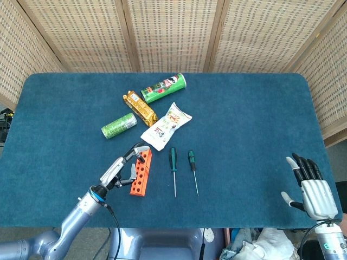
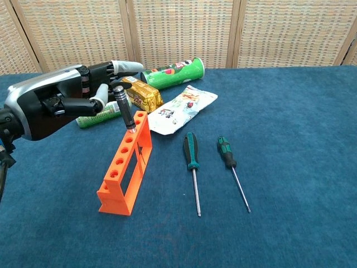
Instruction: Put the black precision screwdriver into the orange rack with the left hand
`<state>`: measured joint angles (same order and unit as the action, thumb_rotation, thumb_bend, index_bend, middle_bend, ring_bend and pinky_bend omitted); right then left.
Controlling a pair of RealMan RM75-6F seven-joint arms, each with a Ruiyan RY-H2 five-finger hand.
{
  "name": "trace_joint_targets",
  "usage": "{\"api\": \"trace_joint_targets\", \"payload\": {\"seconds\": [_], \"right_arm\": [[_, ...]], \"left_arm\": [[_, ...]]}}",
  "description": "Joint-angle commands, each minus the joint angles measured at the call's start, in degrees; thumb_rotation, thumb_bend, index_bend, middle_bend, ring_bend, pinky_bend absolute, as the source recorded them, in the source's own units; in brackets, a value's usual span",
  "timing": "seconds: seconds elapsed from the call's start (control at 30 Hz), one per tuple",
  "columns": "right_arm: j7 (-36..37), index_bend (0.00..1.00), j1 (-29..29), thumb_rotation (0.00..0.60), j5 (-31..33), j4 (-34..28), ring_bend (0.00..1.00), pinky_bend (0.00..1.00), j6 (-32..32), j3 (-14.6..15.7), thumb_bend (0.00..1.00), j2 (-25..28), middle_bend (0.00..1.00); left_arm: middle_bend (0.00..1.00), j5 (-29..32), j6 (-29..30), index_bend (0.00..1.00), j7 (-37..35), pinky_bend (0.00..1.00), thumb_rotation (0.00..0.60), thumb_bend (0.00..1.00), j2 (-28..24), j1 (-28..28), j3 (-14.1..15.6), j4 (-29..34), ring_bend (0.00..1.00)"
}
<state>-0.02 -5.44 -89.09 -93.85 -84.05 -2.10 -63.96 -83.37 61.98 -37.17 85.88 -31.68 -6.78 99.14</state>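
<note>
Left hand (image 1: 120,170) beside orange rack (image 1: 140,171), fingers (image 1: 135,147) reaching the rack's far end, two screwdrivers (image 1: 182,170) right of it, blue table (image 1: 244,119)

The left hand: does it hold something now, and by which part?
It cannot be told. The left hand has its fingertips at the handle top of the black precision screwdriver, which stands in the orange rack.

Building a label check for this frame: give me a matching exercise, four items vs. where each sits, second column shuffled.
Items:
1. black precision screwdriver
2. orange rack
3. green can
4. right hand

Places:
A. lying on its side, beyond the rack, left of the gold snack pack
B. near the table's front right corner, away from everything
C. left of the two green-handled screwdrivers
D. standing tilted in the rack's far end hole, left hand right beside it

Pairs: 1-D, 2-C, 3-A, 4-B
</note>
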Motion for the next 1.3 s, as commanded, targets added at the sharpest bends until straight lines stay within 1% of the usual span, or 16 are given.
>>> {"api": "trace_joint_targets", "payload": {"seconds": [0.03, 0.83, 0.97, 1.07, 1.1, 1.2, 1.23, 1.3], "right_arm": [[-0.01, 0.0, 0.0, 0.6, 0.0, -0.02, 0.0, 0.0, -0.02, -0.01, 0.23, 0.01, 0.0], [0.12, 0.0, 0.05, 0.6, -0.1, -0.08, 0.0, 0.0, -0.13, 0.03, 0.23, 0.09, 0.0], [0.22, 0.0, 0.05, 0.6, -0.09, 0.03, 0.0, 0.0, -0.15, 0.02, 0.23, 0.07, 0.0], [0.16, 0.0, 0.02, 0.6, -0.17, 0.06, 0.0, 0.0, -0.12, 0.04, 0.23, 0.05, 0.0], [0.17, 0.0, 0.02, 0.6, -0.18, 0.08, 0.0, 0.0, -0.14, 0.03, 0.23, 0.05, 0.0], [0.23, 0.0, 0.07, 0.6, -0.11, 0.12, 0.0, 0.0, -0.24, -0.03, 0.23, 0.06, 0.0], [0.28, 0.0, 0.09, 0.6, -0.11, 0.15, 0.0, 0.0, -0.3, -0.03, 0.23, 0.08, 0.0], [0.31, 0.0, 0.12, 0.6, -0.16, 0.17, 0.0, 0.0, -0.4, -0.05, 0.23, 0.09, 0.0]], "left_arm": [[0.0, -0.01, -0.03, 0.13, 0.31, 0.0, 0.6, 0.81, 0.26, -0.11, 0.0, 0.08, 0.0], [0.0, -0.13, 0.09, 0.13, 1.66, 0.0, 0.6, 0.81, 1.16, -0.44, 0.26, 0.8, 0.0], [0.0, -1.23, 1.57, 0.13, 1.18, 0.0, 0.6, 0.82, 0.43, -0.1, -0.04, 1.64, 0.0], [0.0, -2.65, 3.51, 0.13, 0.99, 0.0, 0.6, 0.81, -1.16, 0.35, -0.57, 2.94, 0.0], [0.0, -2.88, 3.84, 0.13, 1.06, 0.0, 0.6, 0.79, -1.48, 0.46, -0.59, 3.15, 0.0], [0.0, -4.12, 6.09, 0.13, 2.45, 0.0, 0.6, 0.62, -3.4, 1.22, -0.87, 4.2, 0.0], [0.0, -4.4, 6.88, 0.13, 3.49, 0.0, 0.6, 0.56, -4.06, 1.57, -0.91, 4.45, 0.0], [0.0, -4.8, 8.19, 0.14, 6.33, 0.0, 0.6, 0.48, -5.34, 2.25, -0.83, 4.72, 0.0]]}}
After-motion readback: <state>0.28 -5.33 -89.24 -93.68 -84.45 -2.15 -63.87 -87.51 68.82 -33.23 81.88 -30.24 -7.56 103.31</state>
